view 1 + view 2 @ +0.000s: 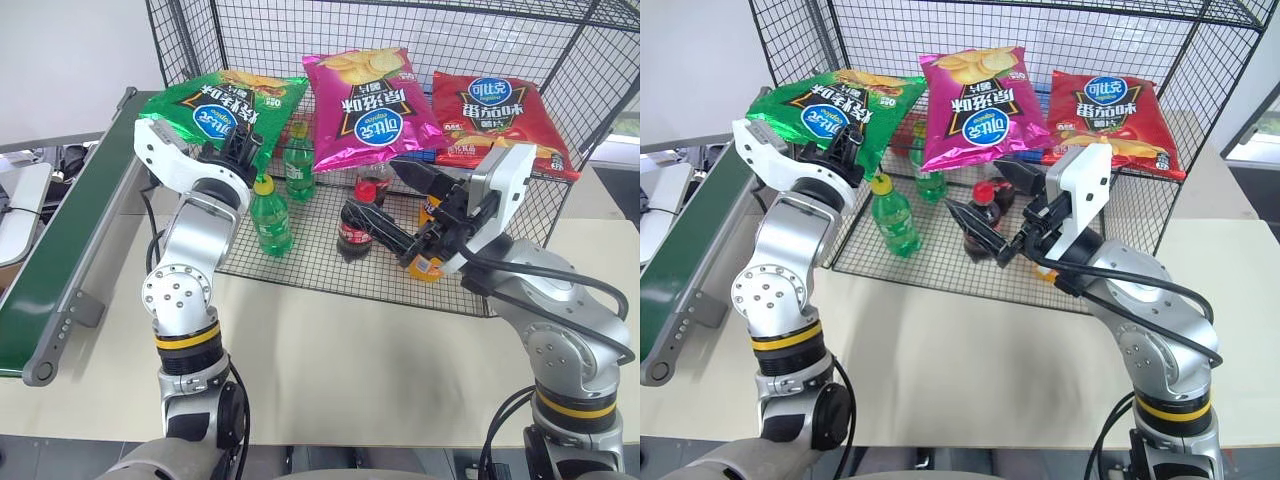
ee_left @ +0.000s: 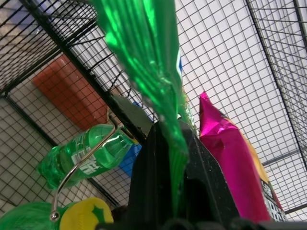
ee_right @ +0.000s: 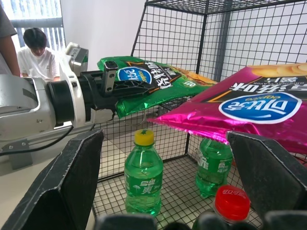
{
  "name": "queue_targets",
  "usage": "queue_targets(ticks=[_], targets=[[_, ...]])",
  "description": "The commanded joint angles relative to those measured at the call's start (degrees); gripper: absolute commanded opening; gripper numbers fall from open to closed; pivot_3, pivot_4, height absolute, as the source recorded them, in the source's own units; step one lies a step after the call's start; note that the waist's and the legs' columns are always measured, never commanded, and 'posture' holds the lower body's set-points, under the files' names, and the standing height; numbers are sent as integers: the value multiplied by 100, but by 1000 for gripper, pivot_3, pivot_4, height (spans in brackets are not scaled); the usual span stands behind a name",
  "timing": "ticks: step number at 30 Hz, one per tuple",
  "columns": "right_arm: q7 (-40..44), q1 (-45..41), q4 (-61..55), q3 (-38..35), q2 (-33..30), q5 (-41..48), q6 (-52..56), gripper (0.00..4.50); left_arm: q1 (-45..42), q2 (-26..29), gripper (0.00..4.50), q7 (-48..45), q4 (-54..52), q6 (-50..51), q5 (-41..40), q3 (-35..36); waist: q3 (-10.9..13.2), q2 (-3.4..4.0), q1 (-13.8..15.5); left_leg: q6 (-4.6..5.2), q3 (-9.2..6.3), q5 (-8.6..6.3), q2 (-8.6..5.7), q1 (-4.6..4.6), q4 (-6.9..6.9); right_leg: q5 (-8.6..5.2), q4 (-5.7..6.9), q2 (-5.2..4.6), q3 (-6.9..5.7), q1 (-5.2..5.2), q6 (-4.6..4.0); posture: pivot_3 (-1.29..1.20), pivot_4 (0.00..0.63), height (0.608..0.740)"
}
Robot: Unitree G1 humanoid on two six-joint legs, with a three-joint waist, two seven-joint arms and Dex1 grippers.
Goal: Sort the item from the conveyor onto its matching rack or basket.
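Because crisp bags belonged on its upper shelf, the black wire cage was the target: beside the magenta bag there, the green crisp bag lay partly on that shelf, its edge pinched in the closed left tool. The right tool waited open before the cage.

The magenta bag hides the top of one green bottle. The conveyor is cut off at the picture's left edge. The label of the orange bottle is too small to read.
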Motion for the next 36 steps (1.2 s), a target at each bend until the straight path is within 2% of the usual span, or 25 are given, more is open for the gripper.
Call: queue_targets(ticks=[1, 9, 12, 20, 23, 26, 31, 34, 36], targets=[[-44, -75, -223, -83, -22, 25, -8, 4500, -5, -41, 33, 123, -1, 135, -135, -25, 0, 0, 13, 0, 0, 0, -1, 0, 0, 0, 0, 0, 0, 0, 0, 0, 150, 740], [-63, -52, -251, -80, -30, 33, 13, 4500, 83, -178, 33, 191, -372, 254, -449, -172, 0, 0, 66, 0, 0, 1, -5, -2, 2, 0, -1, -2, 4, 1, 0, 0, 150, 740], [-56, -59, -239, -64, -17, 24, 11, 4500, 100, -193, 849, 288, -476, 250, -502, -180, 0, -1, 83, 0, 0, 1, -5, -3, 3, 0, -2, -2, 4, 1, 0, 0, 150, 740], [-41, -91, -193, -31, 12, 4, -13, 4500, 186, -180, 4429, 418, -645, 173, -623, -199, 0, 0, 83, -1, 1, 2, -5, 2, 2, 0, -1, 0, 5, 4, 0, 0, 150, 740], [-35, -97, -185, -12, 18, -7, -19, 4500, 383, -76, 4479, 486, -801, 290, -792, -214, 0, -1, 67, 0, 0, 4, -5, 0, 2, 0, -2, 0, 6, 4, 0, 0, 150, 740], [-5, -88, -171, -20, 0, -7, -22, 4500, 776, 309, 4479, 642, -1110, 542, -1262, -176, 0, -1, 35, 0, -1, 4, 0, 0, 1, 0, -2, 2, 5, 3, 0, 0, 150, 740], [111, -53, -101, -84, -80, -7, -42, 4500, 1635, 1657, 4479, 502, -1677, 1050, -2508, -67, 0, -1, -30, -5, -4, 6, 11, 3, -1, 0, 4, 1, 2, 1, 0, 0, 150, 740], [221, 24, -79, -161, -180, 35, -43, 4500, 2213, 2752, 4479, -119, -2004, 1443, -2982, 67, 1, -2, -53, -5, -5, 7, 11, 6, -2, -1, 12, 1, 0, 0, 2, 0, 150, 740], [326, 115, -81, -224, -282, 63, -25, 4500, 2560, 3500, 4479, -820, -2182, 1695, -2953, 294, 2, -2, -53, -5, -4, 6, 10, 9, -4, -3, 15, 1, 0, -1, 4, 0, 150, 740]])
